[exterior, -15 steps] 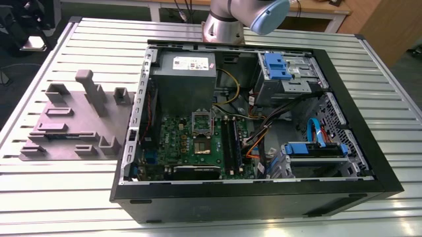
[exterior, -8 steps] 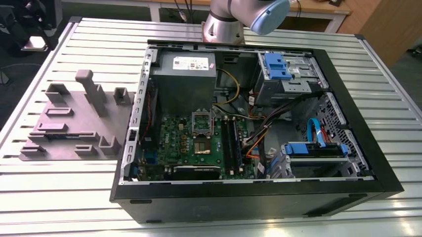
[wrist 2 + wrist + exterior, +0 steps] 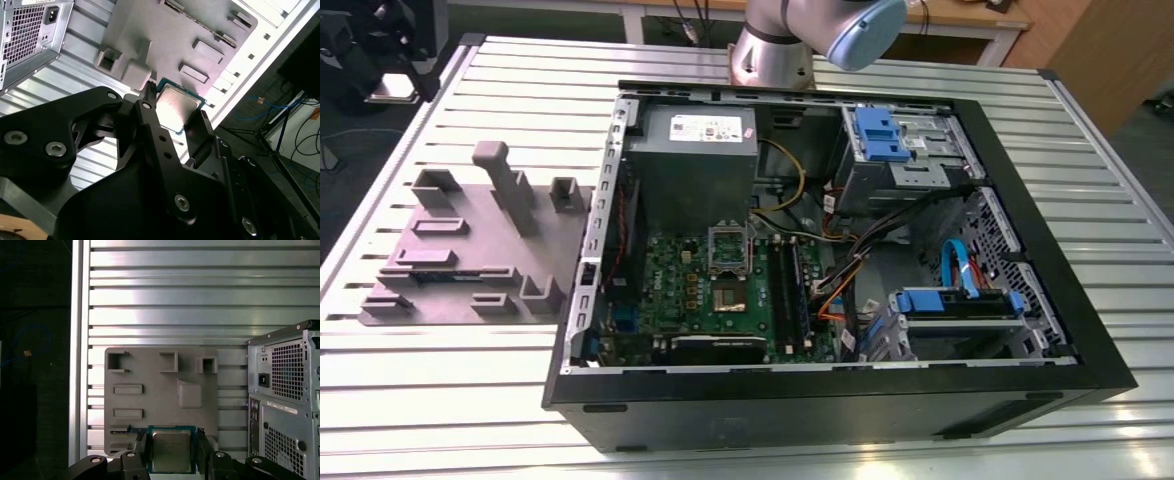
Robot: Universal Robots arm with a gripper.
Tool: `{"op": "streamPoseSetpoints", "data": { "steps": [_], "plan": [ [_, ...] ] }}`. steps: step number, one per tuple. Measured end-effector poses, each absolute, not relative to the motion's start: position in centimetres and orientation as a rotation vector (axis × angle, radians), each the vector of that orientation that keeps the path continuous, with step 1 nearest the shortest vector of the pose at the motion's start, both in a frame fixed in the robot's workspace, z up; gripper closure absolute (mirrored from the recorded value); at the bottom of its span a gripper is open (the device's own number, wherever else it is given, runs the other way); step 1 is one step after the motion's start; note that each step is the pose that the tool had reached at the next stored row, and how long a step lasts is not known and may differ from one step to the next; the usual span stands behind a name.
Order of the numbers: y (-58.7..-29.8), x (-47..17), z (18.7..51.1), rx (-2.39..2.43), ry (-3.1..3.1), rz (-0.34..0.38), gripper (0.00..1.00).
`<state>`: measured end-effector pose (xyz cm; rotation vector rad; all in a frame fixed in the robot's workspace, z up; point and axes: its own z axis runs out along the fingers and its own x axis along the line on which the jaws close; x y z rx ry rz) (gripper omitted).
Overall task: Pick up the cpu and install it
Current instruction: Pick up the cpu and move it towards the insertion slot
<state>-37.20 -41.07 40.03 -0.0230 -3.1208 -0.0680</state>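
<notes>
Hand (image 3: 171, 434) grips cpu (image 3: 171, 452) abv grey tray (image 3: 155, 400).

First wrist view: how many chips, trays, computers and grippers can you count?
cpu, held in the gripper: 1
tray: 1
computer: 1
gripper: 1
Total: 4

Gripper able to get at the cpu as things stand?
Probably yes: in both wrist views the cpu sits inside the gripper, fingers against two opposite edges, nothing between, above the grey tray.
</notes>
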Motion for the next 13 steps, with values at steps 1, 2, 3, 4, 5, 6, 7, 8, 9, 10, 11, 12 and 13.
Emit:
{"op": "streamPoseSetpoints", "data": {
  "steps": [1, 2, 3, 4, 5, 6, 7, 8, 9, 10, 11, 12, 13],
  "plan": [
    [-41.07, -37.18, 40.02, -0.023, -3.121, -0.068, 0.53],
    [-41.07, -37.15, 40.03, -0.023, -3.121, -0.068, 0.53],
    [-41.07, -37.13, 40.03, -0.023, -3.121, -0.068, 0.53],
    [-41.07, -37.1, 40.03, -0.023, -3.121, -0.068, 0.53],
    [-41.07, -37.08, 40.02, -0.023, -3.121, -0.068, 0.53],
    [-41.07, -37.05, 40.02, -0.023, -3.121, -0.068, 0.53],
    [-41.07, -37.03, 40.03, -0.023, -3.121, -0.068, 0.53],
    [-41.07, -37.01, 40.03, -0.023, -3.121, -0.068, 0.53],
    [-41.07, -36.98, 40.03, -0.023, -3.121, -0.068, 0.53],
    [-41.07, -36.96, 40.03, -0.023, -3.121, -0.068, 0.53],
    [-41.07, -36.94, 40.03, -0.023, -3.121, -0.068, 0.53],
    [-41.07, -36.91, 40.03, -0.023, -3.121, -0.068, 0.53],
    [-41.07, -36.88, 40.03, -0.023, -3.121, -0.068, 0.53]
  ]
}}
